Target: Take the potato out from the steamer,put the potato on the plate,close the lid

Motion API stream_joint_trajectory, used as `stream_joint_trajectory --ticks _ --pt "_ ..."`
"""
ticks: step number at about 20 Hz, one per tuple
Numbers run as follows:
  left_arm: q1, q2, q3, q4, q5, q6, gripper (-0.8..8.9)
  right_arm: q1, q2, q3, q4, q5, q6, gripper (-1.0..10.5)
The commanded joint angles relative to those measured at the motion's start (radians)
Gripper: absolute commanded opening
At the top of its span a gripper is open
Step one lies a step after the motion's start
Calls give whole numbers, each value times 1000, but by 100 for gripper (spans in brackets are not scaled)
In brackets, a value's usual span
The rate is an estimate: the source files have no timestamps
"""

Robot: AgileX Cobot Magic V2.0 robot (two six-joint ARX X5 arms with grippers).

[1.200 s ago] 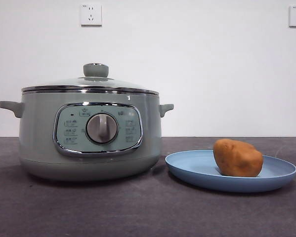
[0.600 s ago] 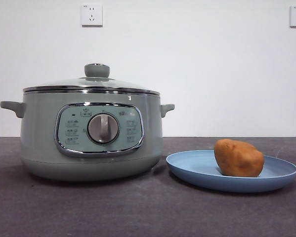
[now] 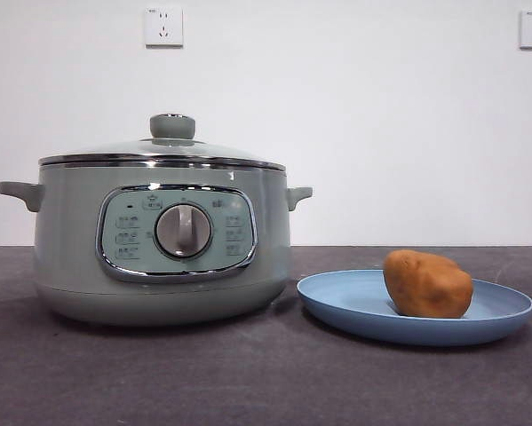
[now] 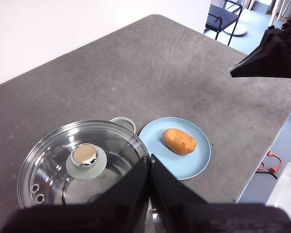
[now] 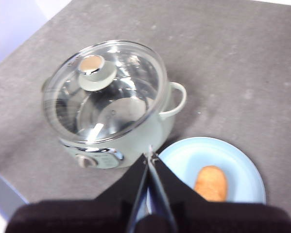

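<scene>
Left end effector (image 4: 149,165) raised, jaws closed; right end effector (image 5: 150,160) likewise.

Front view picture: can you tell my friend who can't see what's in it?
A pale green steamer stands on a dark table with its glass lid on. Beside it, a brown potato lies on a blue plate. Behind is a white wall with two sockets; no robot arm shows.

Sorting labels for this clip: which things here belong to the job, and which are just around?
Job: potato on the plate; steamer with lid closed.
Around: table, wall sockets, chair.
</scene>
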State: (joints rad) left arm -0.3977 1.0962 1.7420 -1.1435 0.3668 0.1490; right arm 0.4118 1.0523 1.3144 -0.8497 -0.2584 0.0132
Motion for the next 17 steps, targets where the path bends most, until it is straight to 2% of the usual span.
stream_joint_trajectory --ticks 1,6,8,9,11,13,15,17 --pt "0 7 -1 2 1 9 -4 0 0 -2 3 3 -3 -1" --pt "1 5 -1 -3 -2 8 -4 0 0 -2 3 3 -3 -1" --pt "14 -25 -2 -20 -2 68 -3 0 0 -2 3 3 -3 -1" --pt "27 -41 -8 -16 4 67 -4 0 0 -2 3 3 -4 -1" --pt "56 -85 -76 80 14 60 -4 0 0 -2 3 3 -3 -1" --pt "89 -151 -218 228 59 55 -4 0 0 -2 3 3 -3 -1" --pt "120 -245 -427 407 130 26 -4 0 0 -2 3 3 -3 -1" --pt "143 -349 -657 572 136 21 -3 0 0 -2 3 3 -4 -1"
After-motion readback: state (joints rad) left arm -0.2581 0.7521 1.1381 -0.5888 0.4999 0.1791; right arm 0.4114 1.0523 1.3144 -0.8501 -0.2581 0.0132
